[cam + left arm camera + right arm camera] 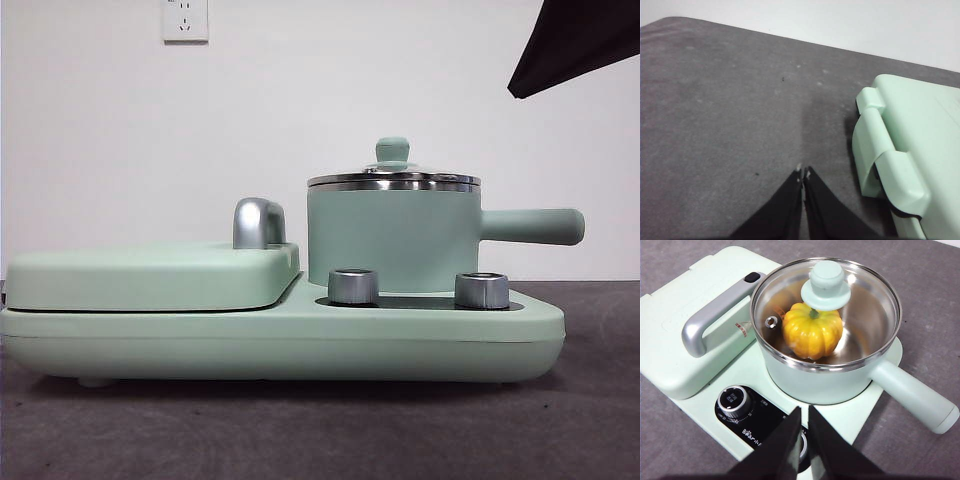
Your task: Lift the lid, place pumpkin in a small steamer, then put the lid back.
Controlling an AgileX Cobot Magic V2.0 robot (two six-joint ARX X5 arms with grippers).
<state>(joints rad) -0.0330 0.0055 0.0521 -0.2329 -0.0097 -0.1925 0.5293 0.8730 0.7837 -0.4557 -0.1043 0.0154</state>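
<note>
Grey tabletop: small steamer (392,238) handle points right, lid (393,176) on.

Soft, even light filled all three views. Glare gleamed on the round glass lid with a shiny steel rim (860,295) and on the glossy yellow-orange ribbed pumpkin (812,332) beneath. A faint shadow underlay the mint-green appliance base (280,345). Focus was sharp.

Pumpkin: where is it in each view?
Front: not visible, hidden by the small steamer wall.
Left wrist: not in it.
Right wrist: the pumpkin sits inside the steamer, seen through the lid.
Shared landmark: the steamer's long handle, front and right wrist.
</note>
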